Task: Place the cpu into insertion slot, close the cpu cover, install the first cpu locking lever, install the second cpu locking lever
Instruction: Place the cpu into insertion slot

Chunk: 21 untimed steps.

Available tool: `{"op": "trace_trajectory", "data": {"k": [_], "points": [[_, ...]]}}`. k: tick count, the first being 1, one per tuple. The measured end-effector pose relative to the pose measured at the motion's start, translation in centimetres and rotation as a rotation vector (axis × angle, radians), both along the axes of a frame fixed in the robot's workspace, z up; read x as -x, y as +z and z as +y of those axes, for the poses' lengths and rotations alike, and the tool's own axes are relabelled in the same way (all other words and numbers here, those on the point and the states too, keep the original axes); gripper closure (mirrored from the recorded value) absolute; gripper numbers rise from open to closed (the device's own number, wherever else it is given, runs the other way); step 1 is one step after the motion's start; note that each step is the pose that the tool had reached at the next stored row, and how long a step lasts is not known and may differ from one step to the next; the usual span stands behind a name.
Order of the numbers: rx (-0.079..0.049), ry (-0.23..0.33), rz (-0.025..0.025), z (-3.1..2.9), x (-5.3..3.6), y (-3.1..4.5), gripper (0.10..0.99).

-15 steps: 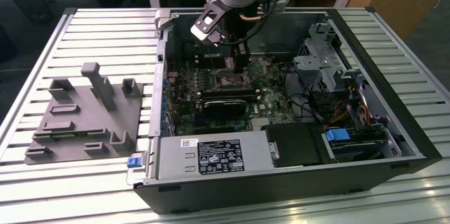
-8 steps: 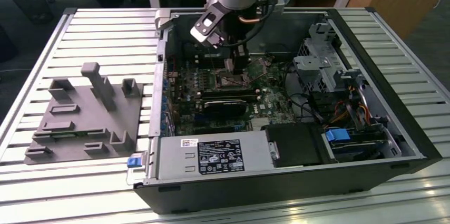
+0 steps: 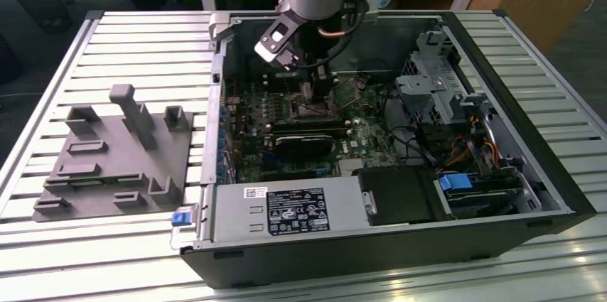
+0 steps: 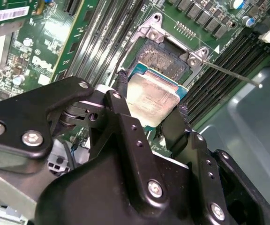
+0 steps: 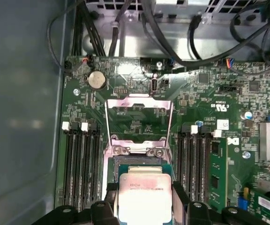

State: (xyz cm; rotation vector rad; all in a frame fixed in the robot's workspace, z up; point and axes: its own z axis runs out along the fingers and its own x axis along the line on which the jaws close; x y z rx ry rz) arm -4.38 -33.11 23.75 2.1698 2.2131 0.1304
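My gripper (image 4: pixel 151 99) is shut on the cpu (image 4: pixel 149 96), a silver-topped square chip clamped by its edges between two black fingers (image 4: pixel 121 96). In the first wrist view the cpu (image 5: pixel 143 197) hangs tilted just over the near edge of the insertion slot (image 5: pixel 139 161). The slot's dark bed (image 4: pixel 165 58) lies uncovered in its silvery rim on the green board. The cpu cover (image 5: pixel 137 97), a thin metal frame with a large window, is swung open past the slot. A thin locking lever (image 4: pixel 231 74) sticks out beside the slot. In the exterior view the gripper (image 3: pixel 311 89) reaches down inside the computer case.
Long black memory slots (image 5: pixel 81 164) run along both sides of the slot. A black heatsink block (image 3: pixel 301 142) sits close by on the board. Cables (image 5: pixel 172 42) and a drive cage (image 3: pixel 436 82) crowd the case. A grey fixture (image 3: pixel 114 153) lies on the slatted table.
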Motion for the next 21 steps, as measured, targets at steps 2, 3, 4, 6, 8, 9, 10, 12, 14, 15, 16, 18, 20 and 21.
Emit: {"op": "trace_trajectory", "data": {"k": [2,3,4,6,8,9,10,12,14,15,16,18,20,21], "points": [[0.000,0.000,0.0000,0.08,0.06,-0.36,0.545],[0.000,0.000,0.0000,0.12,0.08,-0.54,0.545],[0.000,0.000,0.0000,0.17,0.09,-0.72,0.545],[0.000,0.000,0.0000,0.26,0.14,-1.08,0.545],[0.000,0.000,0.0000,0.35,0.19,-1.43,0.545],[0.000,0.000,0.0000,0.38,0.19,-1.62,0.545],[0.000,0.000,0.0000,0.39,0.19,-1.80,0.545],[0.000,-0.002,-0.0001,0.39,0.19,-2.10,0.545],[0.001,-0.005,0.0001,0.39,0.20,-2.35,0.545],[0.001,-0.005,0.0000,0.39,0.19,-2.48,0.545],[0.000,-0.005,0.0000,0.39,0.19,-2.60,0.545],[0.000,-0.005,-0.0001,0.39,0.19,-2.81,0.545],[0.000,-0.005,0.0000,0.39,0.19,-2.99,0.545],[0.000,-0.005,-0.0001,0.39,0.19,-3.06,0.545]]}}
